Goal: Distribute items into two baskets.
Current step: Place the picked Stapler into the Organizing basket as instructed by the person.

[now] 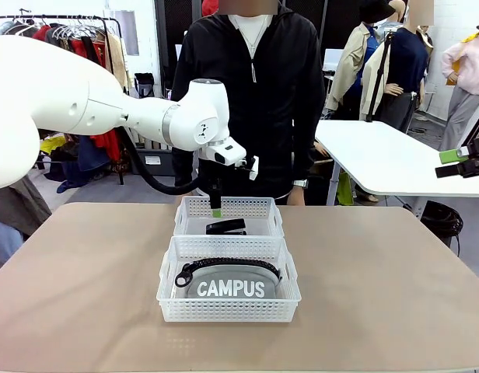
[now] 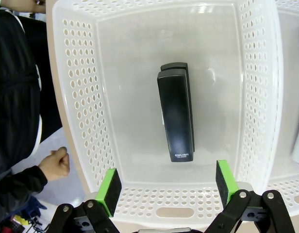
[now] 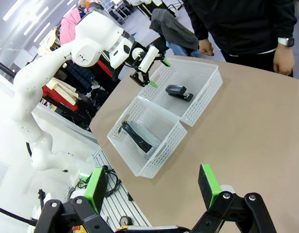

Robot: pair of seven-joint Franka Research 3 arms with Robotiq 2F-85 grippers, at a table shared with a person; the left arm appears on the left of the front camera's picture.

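Tan table point(image 1: 379, 295), stapler point(image 1: 225, 227) in basket point(image 1: 263, 208)

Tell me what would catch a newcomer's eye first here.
The grey CAMPUS pouch lying in the near basket at the table's middle. Just behind, the open left gripper hangs over the far basket, where a black stapler lies flat. A person stands beyond.

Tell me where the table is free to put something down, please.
Bare table lies left of the two baskets, and equally on their right. It is crowded in the middle: the near basket holds the pouch, the far basket holds the stapler, under the open left gripper.
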